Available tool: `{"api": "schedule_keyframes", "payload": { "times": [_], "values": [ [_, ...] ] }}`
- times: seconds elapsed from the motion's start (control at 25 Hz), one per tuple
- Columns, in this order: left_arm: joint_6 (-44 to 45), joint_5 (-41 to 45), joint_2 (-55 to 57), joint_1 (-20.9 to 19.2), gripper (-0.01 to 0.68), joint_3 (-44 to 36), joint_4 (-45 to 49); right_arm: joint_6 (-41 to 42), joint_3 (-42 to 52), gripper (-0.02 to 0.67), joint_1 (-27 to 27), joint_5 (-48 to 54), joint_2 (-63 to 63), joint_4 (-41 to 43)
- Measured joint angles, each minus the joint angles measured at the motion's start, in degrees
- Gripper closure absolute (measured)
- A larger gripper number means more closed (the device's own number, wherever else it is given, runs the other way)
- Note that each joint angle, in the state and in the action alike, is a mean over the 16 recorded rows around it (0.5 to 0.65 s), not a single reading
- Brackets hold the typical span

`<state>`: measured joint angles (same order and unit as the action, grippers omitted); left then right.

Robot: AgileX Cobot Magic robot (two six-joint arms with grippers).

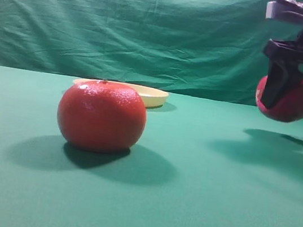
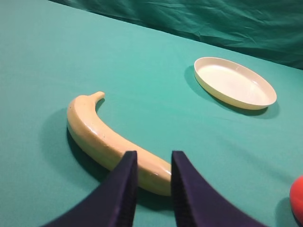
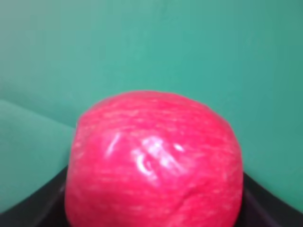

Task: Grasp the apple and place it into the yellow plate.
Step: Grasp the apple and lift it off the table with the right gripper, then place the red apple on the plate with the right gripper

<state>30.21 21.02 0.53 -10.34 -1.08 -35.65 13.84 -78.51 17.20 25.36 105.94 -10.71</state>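
Observation:
The apple [image 1: 292, 105] is glossy pinkish-red and hangs in the air at the upper right, clamped between the dark fingers of my right gripper [image 1: 298, 96]. In the right wrist view the apple [image 3: 154, 161] fills the lower frame, with dark fingers [image 3: 31, 213] at both bottom corners. The yellow plate [image 1: 153, 96] lies empty on the green table at the back, left of the apple and slightly below it. It also shows in the left wrist view [image 2: 235, 82]. My left gripper [image 2: 152, 158] is open and empty, hovering over a banana; it is out of the exterior view.
A glossy red round fruit [image 1: 101, 116] sits on the green cloth in front of the plate; its edge shows in the left wrist view [image 2: 297, 198]. A yellow banana [image 2: 102, 137] lies under the left gripper. A green backdrop [image 1: 125, 24] hangs behind.

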Motion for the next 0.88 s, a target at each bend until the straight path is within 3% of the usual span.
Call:
{"api": "schedule_keyframes", "payload": {
  "times": [0.48, 0.88],
  "values": [
    [0.0, 0.0, 0.0, 0.0, 0.516, 0.0, 0.0, 3.7, -14.3, 0.177, 12.9, -10.5, 12.1, -2.3],
    [0.0, 0.0, 0.0, 0.0, 0.516, 0.0, 0.0, 4.0, -21.1, 0.093, 15.3, -12.4, 20.1, -2.6]
  ]
}}
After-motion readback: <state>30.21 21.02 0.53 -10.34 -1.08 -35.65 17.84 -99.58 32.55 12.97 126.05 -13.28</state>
